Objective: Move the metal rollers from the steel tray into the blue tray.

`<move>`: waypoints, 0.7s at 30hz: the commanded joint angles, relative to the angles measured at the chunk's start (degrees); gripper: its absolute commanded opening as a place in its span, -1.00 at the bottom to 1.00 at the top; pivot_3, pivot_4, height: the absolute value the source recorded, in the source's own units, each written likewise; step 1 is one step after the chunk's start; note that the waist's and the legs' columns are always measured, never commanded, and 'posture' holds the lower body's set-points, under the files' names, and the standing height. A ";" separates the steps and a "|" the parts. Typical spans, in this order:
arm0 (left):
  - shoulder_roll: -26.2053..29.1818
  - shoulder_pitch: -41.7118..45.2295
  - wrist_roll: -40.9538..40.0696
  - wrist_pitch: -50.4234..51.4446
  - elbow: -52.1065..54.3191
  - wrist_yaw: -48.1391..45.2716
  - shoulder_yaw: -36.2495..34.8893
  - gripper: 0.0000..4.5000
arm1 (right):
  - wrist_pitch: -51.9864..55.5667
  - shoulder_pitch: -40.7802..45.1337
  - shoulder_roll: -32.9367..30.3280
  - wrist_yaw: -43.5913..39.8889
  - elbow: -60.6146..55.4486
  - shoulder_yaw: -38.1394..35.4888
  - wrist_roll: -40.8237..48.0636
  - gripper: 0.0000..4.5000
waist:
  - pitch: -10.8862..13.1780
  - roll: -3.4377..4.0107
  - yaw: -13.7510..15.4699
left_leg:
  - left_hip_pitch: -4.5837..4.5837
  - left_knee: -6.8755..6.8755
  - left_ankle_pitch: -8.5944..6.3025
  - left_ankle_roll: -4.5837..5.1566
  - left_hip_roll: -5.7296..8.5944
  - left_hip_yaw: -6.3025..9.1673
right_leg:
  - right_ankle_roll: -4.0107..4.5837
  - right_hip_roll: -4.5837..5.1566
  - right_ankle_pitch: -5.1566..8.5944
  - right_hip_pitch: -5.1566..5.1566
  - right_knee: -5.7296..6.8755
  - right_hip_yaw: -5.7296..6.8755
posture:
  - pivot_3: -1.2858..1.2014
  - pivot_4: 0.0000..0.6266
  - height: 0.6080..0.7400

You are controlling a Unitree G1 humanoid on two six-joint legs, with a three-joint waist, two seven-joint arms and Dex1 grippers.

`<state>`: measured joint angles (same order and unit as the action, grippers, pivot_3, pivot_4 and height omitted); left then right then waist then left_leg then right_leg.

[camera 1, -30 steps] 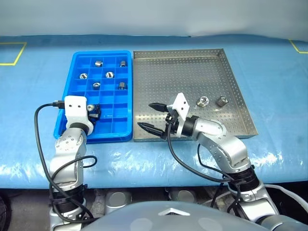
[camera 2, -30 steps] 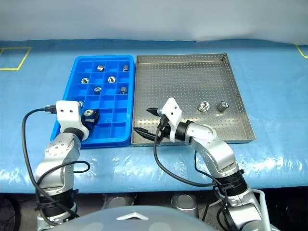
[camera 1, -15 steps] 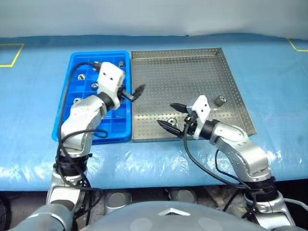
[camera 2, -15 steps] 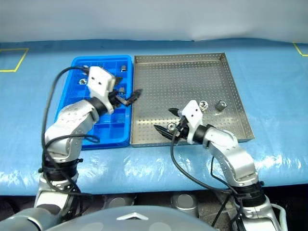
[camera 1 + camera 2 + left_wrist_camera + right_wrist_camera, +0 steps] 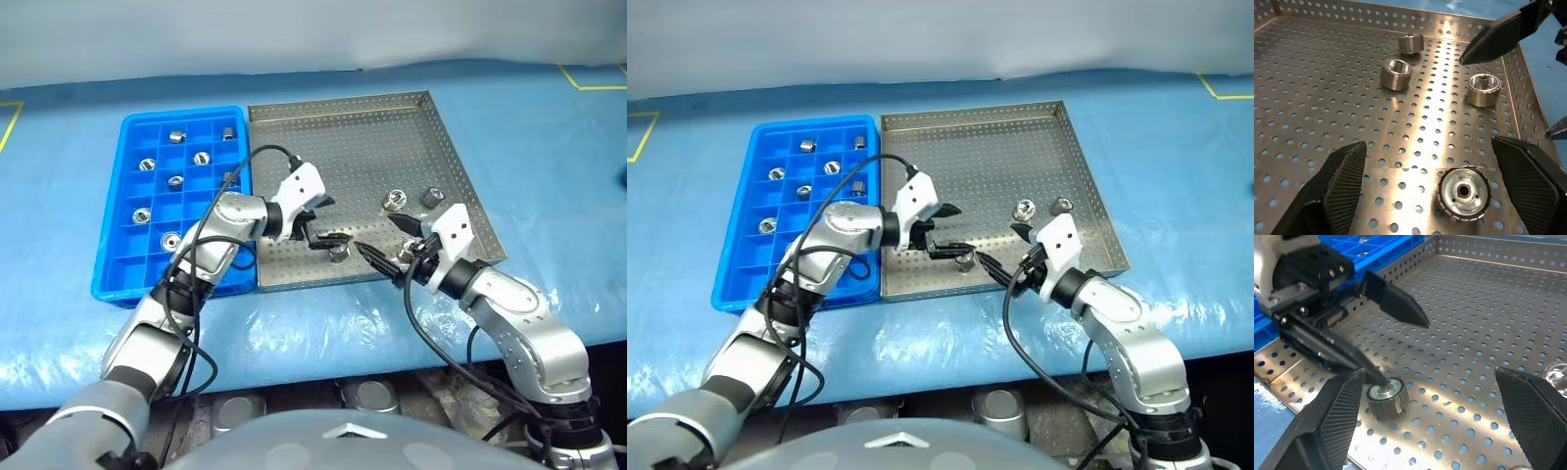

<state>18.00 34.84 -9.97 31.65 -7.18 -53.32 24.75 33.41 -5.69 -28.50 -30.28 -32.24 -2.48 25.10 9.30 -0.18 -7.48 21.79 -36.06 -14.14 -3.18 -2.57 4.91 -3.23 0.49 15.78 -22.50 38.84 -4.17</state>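
Head pair high, wrist cameras low

Both eye views look down on the perforated silver steel tray (image 5: 372, 137); both wrist views skim its floor closely, sharing one ribbed metal roller (image 5: 1463, 192).

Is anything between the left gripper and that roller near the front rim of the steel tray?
Nothing visible. The left gripper is open with the roller lying between its fingers on the steel tray. The open right gripper sits just beside that roller, close enough to crowd the pick.

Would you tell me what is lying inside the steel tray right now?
Four metal rollers on the steel tray's perforated floor, one at the open left gripper's fingertips. The arms cover some floor.
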 commanded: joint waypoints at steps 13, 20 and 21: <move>2.03 0.49 10.40 -5.32 -1.53 -3.02 6.48 0.16 | -0.24 0.81 0.61 1.70 -2.32 -0.12 0.51 1.00 | -0.01 0.01 -1.26 | -0.04 0.00 -0.01 0.02 -0.02 -0.02 | -0.11 -0.02 0.07 0.00 0.02 -0.06 | -0.12 -0.52 1.00; 0.00 -4.87 5.39 0.41 10.79 6.49 -5.87 -0.22 | 0.07 3.77 0.92 0.58 -1.20 3.00 0.39 1.00 | 0.00 0.01 -0.83 | -0.02 -0.01 -0.01 0.02 -0.03 -0.02 | -0.12 -0.02 0.07 -0.01 0.02 -0.06 | -0.10 -0.52 1.00; -0.52 -5.85 5.01 1.40 12.67 8.65 -7.83 -0.22 | 0.12 4.32 1.04 0.41 -1.10 3.64 0.42 1.00 | 0.00 0.01 -0.73 | -0.02 -0.01 -0.01 0.02 -0.04 -0.02 | -0.11 -0.01 0.06 0.00 0.03 -0.04 | -0.09 -0.52 1.00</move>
<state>18.10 29.32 -3.28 31.62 0.40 -48.06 21.03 33.98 -2.39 -27.82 -29.19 -32.25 0.44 25.10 9.30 -0.16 -8.20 21.76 -36.07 -14.15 -3.16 -2.60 4.90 -3.35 0.48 15.84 -22.51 38.88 -4.22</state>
